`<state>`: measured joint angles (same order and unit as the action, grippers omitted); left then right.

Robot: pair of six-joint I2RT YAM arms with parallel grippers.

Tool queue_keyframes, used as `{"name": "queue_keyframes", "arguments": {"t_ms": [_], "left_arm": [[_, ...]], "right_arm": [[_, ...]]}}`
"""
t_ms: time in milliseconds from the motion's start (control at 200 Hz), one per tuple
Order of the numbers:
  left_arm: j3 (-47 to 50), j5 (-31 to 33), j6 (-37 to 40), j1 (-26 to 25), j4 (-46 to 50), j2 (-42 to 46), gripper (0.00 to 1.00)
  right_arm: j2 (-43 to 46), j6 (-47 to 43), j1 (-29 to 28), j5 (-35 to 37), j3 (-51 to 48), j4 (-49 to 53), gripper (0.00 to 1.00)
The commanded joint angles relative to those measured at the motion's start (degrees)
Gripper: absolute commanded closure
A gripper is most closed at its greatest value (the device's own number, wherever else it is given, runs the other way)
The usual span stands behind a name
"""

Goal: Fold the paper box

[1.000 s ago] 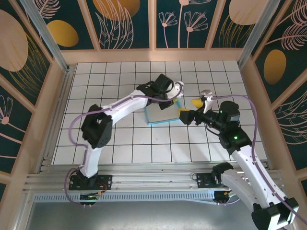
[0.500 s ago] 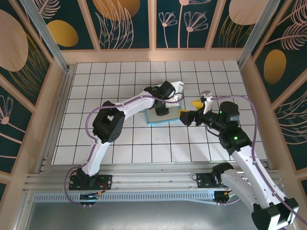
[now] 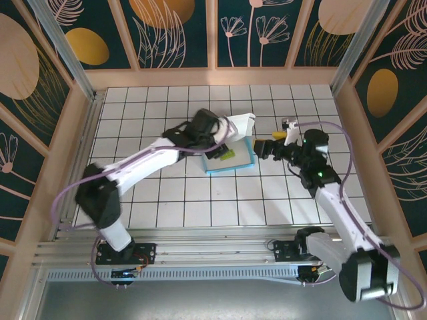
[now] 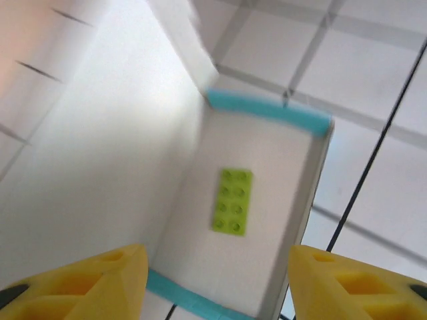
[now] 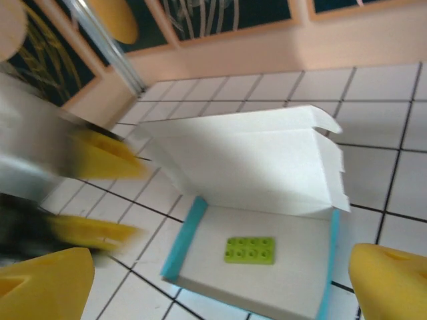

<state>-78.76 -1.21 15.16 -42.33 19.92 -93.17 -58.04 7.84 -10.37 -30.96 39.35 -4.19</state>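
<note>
While the paper box (image 3: 241,159) sits near the middle of the counter (image 3: 167,200) with its white lid standing up, a little green block (image 4: 231,201) lies inside it. The left gripper (image 4: 213,257) hangs over the box, fingers apart. The right gripper (image 5: 220,260) is just beside the box, spread wide, probably not touching it.

Left wrist view is soft all over. The left end effector (image 4: 213,260) gets chopped by the bottom edge, so its yellow fingers (image 4: 87,280) show as stubs. The paper box (image 4: 253,220) has its lid (image 4: 100,147) running off the top-left. From the right wrist, that left end effector is a grey-and-yellow smear, and the right end effector (image 5: 220,273) is cut at both bottom corners. From above, the left arm (image 3: 153,157) covers part of the box's left side, and the lime block (image 3: 221,155) is too tiny for detail.
</note>
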Motion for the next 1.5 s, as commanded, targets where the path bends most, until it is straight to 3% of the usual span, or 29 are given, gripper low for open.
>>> {"name": "queue_keyframes", "arguments": {"t_ms": [0,155,290,365,400,465,555,606,646,741,811,971,1161,1271,1496], "left_arm": [[4.8,1.72,-21.48,6.68,-9.99,9.71,0.44],[13.99,3.2,-42.44,17.95,-14.04,17.06,0.44],[20.47,-4.7,-59.95,26.0,-16.48,16.18,0.43],[24.85,-10.4,-65.62,28.06,-20.7,14.55,0.43],[25.03,-11.42,-66.36,28.19,-20.62,13.3,0.44],[24.32,-12.82,-65.9,28.22,-19.72,10.35,0.47],[23.43,-15.99,-65.52,28.18,-20.34,6.19,0.56],[23.38,-18.41,-65.82,28.18,-21.58,4.16,0.65],[23.37,-19.28,-66.1,28.1,-22.13,2.77,0.67],[21.06,-21.59,-65.33,27.69,-23.25,0.69,0.63],[20.3,-22.09,-62.18,26.99,-22.88,0.29,0.58],[19.05,-14.67,-43.58,24.71,-18.31,2.01,0.49],[22.64,-12.82,-23.13,17.14,-22.57,6.25,0.39],[22.23,-13.19,-23.88,16.75,-24.21,4.16,0.37],[18.25,-10.59,-30.07,16.75,-24.14,-1.13,0.37]], "right_arm": [[-7.25,1.73,2.38,-4.43,4.23,-6.46,0.03],[-18.88,11.62,6.08,-5.5,11.84,-7.44,0.07],[-25.49,15.91,9.6,-9.97,15.13,-11.64,0.08],[-29.03,23.41,12.0,-10.15,16.12,-14.34,0.16],[-30.93,24.97,12.68,-8.8,17.66,-12.69,0.25],[-34.74,23.89,12.76,-5.52,22.02,-6.05,0.35],[-40.0,22.86,12.6,-7.25,26.15,-2.57,0.47],[-42.15,22.36,12.24,-8.85,27.42,-2.58,0.5],[-43.56,21.78,11.74,-9.26,28.68,-1.71,0.5],[-45.37,18.29,10.1,-9.91,30.8,1.44,0.41],[-44.64,15.82,9.46,-10.13,29.29,0.64,0.4],[-41.48,4.47,9.28,-8.3,23.66,-2.58,0.42],[-36.5,-10.28,7.81,-11.99,19.53,-4.17,0.3],[-36.26,-15.04,7.21,-14.69,18.01,-7.23,0.22],[-42.04,-18.19,5.34,-17.22,24.73,-2.56,0.2]]}}
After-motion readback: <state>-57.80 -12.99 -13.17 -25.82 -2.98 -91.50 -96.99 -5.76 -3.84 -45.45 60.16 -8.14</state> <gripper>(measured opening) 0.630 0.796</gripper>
